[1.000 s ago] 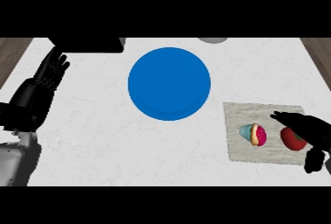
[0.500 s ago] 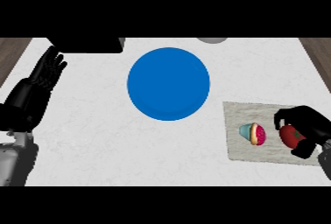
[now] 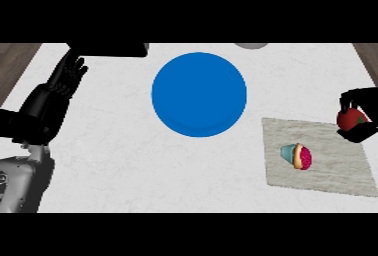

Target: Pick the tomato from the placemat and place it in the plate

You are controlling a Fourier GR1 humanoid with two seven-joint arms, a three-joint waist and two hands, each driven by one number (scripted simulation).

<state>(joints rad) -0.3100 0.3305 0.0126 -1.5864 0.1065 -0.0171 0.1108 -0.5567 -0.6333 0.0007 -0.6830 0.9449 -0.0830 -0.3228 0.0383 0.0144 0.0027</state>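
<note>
The red tomato [image 3: 350, 118] sits inside my right hand [image 3: 360, 131], whose fingers curl round it at the right edge of the head view, above the far right corner of the grey placemat [image 3: 325, 170]. The blue plate [image 3: 198, 94] lies to the left of the mat, apart from the hand. My left hand [image 3: 59, 87] rests open at the far left, fingers up.
A small teal and pink cupcake-like object [image 3: 297, 156] lies on the placemat. A dark box [image 3: 111, 49] and a grey round object [image 3: 252, 45] sit at the counter's far edge. Wooden floor shows past the counter's left side.
My right hand closed round the tomato on the placemat, then lifted it up and to the right, off the mat's right end. The left hand shifted slightly.
</note>
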